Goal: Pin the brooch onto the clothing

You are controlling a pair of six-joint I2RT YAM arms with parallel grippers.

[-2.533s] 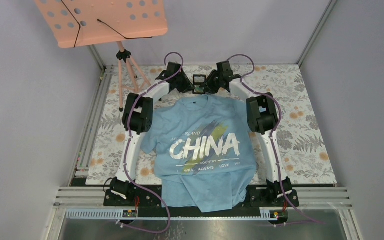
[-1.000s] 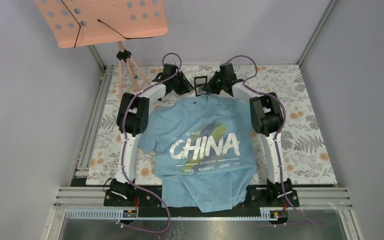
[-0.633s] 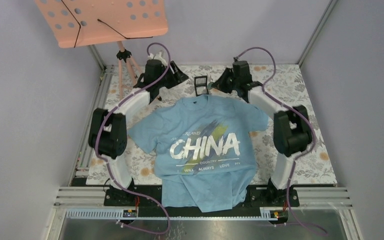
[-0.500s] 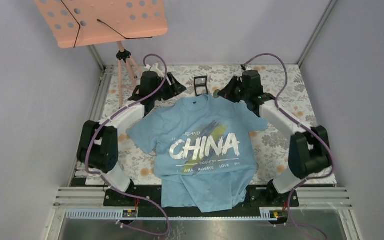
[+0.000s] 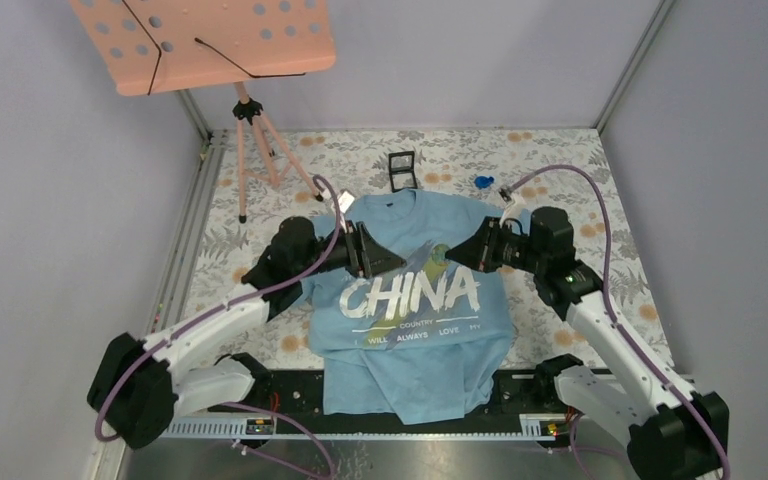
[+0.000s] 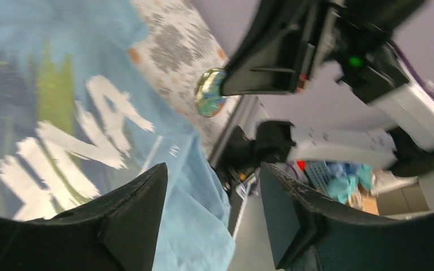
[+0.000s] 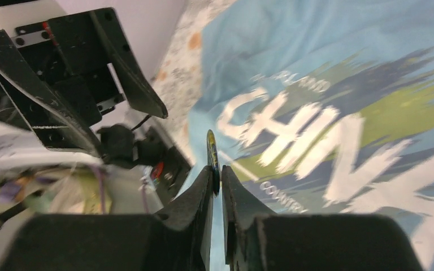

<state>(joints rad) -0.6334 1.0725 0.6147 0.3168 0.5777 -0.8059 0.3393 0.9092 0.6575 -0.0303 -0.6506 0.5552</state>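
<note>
right hand (image 7: 215, 176) is clenching the brooch (image 7: 211, 151) edge-on between its fingertips | brooch is hanging above the CHINA lettering of the T-shirt (image 5: 410, 330) | left hand (image 6: 213, 169) is released, fingers spread, gripping nothing, facing the brooch | T-shirt is lying on the table (image 5: 600, 190)

The light blue short-sleeved T-shirt (image 5: 400, 215) with white "CHINA" lettering lies flat, chest up, on the bench (image 5: 360, 160), collar far, hem past the near edge. The tiny round greenish-grey brooch (image 6: 211, 92) hangs above its chest streak, pinched edge-on in the right gripper (image 7: 217, 172) jaws.
</note>
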